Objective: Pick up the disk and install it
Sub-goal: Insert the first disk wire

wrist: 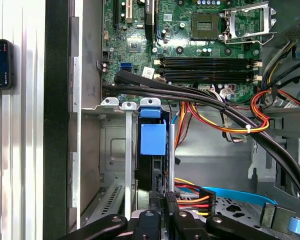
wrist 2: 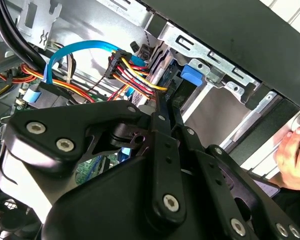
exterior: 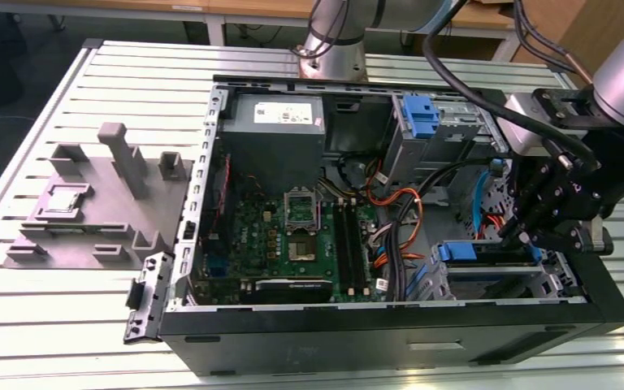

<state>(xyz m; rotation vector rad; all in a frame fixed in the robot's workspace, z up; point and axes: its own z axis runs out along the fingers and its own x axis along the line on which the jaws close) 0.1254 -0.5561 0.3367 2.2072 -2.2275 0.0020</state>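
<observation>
At the exterior view's left a grey fixture (exterior: 90,203) lay on the slatted table (exterior: 30,325). Right of it stood the open computer case (exterior: 399,325). At its right edge my gripper (exterior: 539,231) pinched the disk (wrist: 152,150), edge-on in the drive cage (exterior: 486,272).

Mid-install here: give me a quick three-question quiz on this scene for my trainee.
1. True or false: the gripper hangs over the motherboard.
2. In the first wrist view, the disk with its blue tab sits in: A) the drive cage, B) the grey fixture, C) the slotted table.
3. What lies at the exterior view's left of the computer case?
Key: 1 false, it is at the drive cage; 2 A; 3 the grey fixture.
</observation>
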